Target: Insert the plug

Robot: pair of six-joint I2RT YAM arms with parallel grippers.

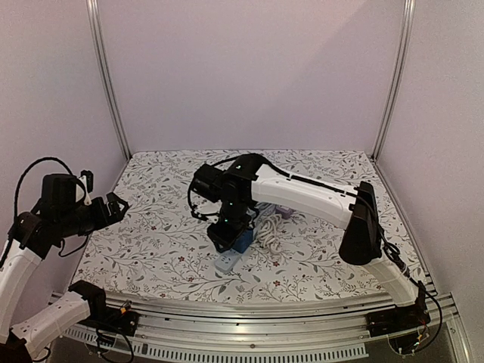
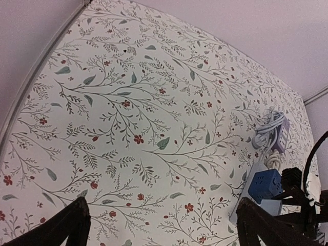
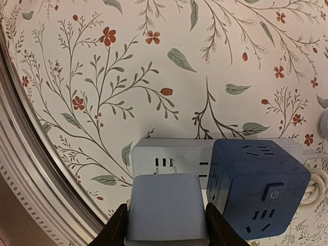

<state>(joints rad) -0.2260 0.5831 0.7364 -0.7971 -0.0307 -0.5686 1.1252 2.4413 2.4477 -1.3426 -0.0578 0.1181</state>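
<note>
My right gripper is shut on a pale blue-grey plug block. It holds the block just above the white power strip, with the prongs at the strip's end socket. A dark blue cube adapter sits plugged into the strip right beside it. In the top view the right gripper is over the strip at the table's middle front. My left gripper is open and empty, raised at the far left. It sees the strip and the cube from afar.
A coiled white cable and a second pale adapter lie behind the strip. The metal front rail runs close to the strip's near end. The floral cloth covers the table, with walls on three sides.
</note>
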